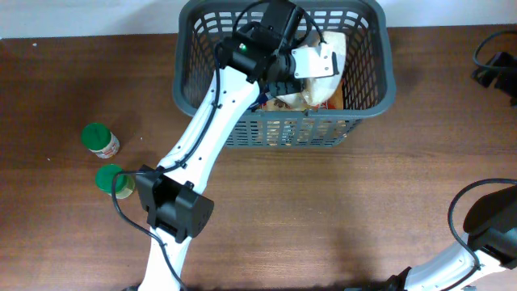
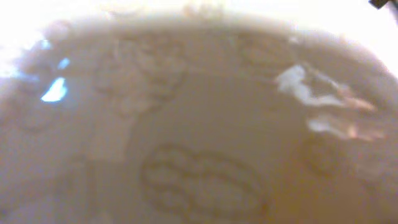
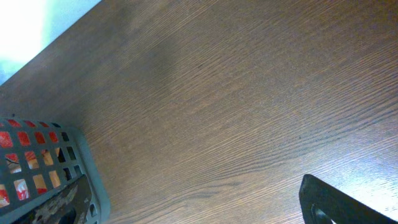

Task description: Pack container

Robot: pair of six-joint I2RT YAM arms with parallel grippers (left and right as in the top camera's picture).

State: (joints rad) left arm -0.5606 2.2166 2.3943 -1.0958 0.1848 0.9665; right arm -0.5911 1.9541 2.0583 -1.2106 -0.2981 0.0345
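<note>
The brown wood table has thin grain lines, the grey plastic basket with square holes sits at its far edge, the left gripper is inside over a shiny pale bag, open or closed I cannot tell, and the right gripper is spread apart.

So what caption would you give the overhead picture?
Left arm stretched into the grey basket above a pale bag, two green-lidded jars waiting on the table.
</note>
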